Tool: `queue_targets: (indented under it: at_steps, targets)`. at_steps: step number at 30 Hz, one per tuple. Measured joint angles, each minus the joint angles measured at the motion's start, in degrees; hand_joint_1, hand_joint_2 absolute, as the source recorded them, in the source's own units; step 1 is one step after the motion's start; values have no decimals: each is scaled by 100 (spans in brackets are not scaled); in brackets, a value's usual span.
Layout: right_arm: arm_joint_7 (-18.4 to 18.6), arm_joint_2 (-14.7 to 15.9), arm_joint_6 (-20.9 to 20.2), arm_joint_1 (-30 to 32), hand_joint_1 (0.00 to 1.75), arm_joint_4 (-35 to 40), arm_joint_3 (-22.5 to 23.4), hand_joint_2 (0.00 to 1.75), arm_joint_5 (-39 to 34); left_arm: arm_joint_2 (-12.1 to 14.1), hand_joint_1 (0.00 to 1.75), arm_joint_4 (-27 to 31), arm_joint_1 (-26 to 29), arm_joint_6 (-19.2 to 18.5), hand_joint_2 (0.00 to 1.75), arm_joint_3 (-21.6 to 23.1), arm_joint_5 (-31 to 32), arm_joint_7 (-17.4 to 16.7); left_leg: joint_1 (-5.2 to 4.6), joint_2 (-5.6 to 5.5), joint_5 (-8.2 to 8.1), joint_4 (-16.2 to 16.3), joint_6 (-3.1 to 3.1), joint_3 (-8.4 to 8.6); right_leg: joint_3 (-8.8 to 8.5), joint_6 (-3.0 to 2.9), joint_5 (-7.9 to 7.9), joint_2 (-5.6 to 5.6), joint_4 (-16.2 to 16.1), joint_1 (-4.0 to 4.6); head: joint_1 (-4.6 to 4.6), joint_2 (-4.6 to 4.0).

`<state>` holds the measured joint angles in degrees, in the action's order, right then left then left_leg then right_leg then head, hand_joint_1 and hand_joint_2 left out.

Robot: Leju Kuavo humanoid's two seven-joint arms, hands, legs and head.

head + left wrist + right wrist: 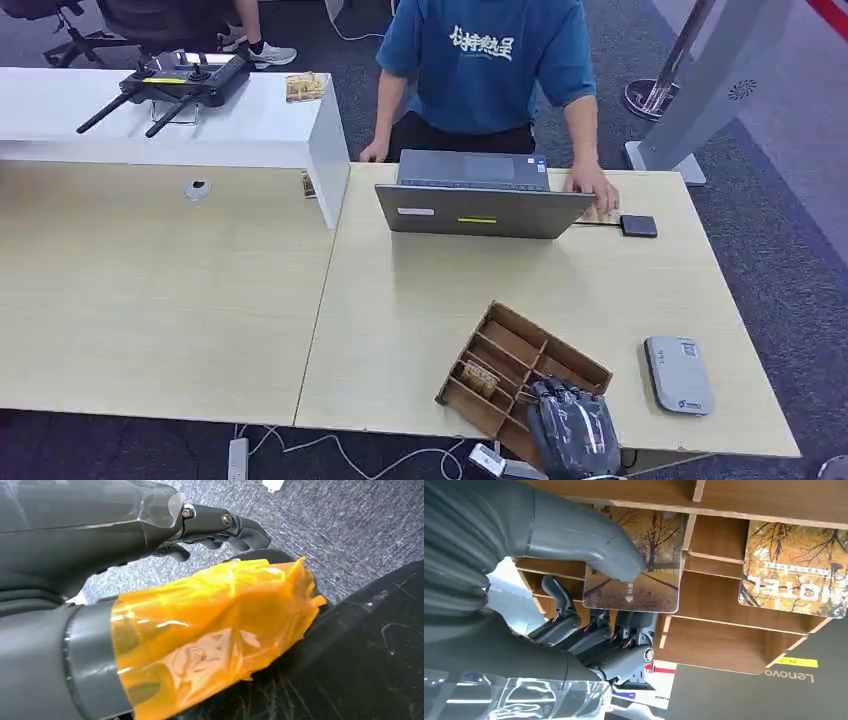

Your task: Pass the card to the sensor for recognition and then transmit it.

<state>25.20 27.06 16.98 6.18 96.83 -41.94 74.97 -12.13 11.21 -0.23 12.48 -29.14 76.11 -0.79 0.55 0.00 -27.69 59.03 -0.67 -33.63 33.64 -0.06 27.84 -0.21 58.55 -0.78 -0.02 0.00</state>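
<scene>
Right hand (589, 605) pinches a glossy rectangular card (636, 565) at the slotted wooden tray (525, 365); left hand (220, 527) open, holding nothing.

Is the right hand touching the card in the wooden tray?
Touching. The right wrist view shows the right hand pinching the card, thumb on its face, fingers beneath.

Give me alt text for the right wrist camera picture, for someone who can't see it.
The robot's grey right hand pinches an autumn-tree photo card between thumb and fingers at a brown wooden compartment organizer. A second autumn card printed HOTEL sits in a neighbouring compartment, and a dark grey Lenovo laptop lid shows beyond the organizer.
</scene>
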Motion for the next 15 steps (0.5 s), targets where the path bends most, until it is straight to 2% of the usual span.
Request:
queue_targets:
  at_steps: [3,7,12,15]
  targets:
    - [-61,-2,-2,-14,175,-11,0,175,-44,0,0,0,0,-11,0,-2,-9,0,0,0,0,0,0,1,-2,0,0,0,0,0,0,0]
    - [-197,-53,75,-55,173,-50,0,175,-70,0,0,0,-1,-9,0,-7,-22,2,0,1,0,0,0,3,-3,0,0,1,0,0,0,0]
    - [-306,-269,400,-59,175,-99,4,175,-59,-2,0,0,0,46,0,-7,-20,39,1,0,0,0,0,3,-1,0,0,0,1,1,0,2]
    - [-411,-444,972,3,175,-103,48,175,2,-9,0,0,9,166,0,-9,-46,42,1,0,0,0,-1,2,-1,-1,1,0,2,1,0,0]
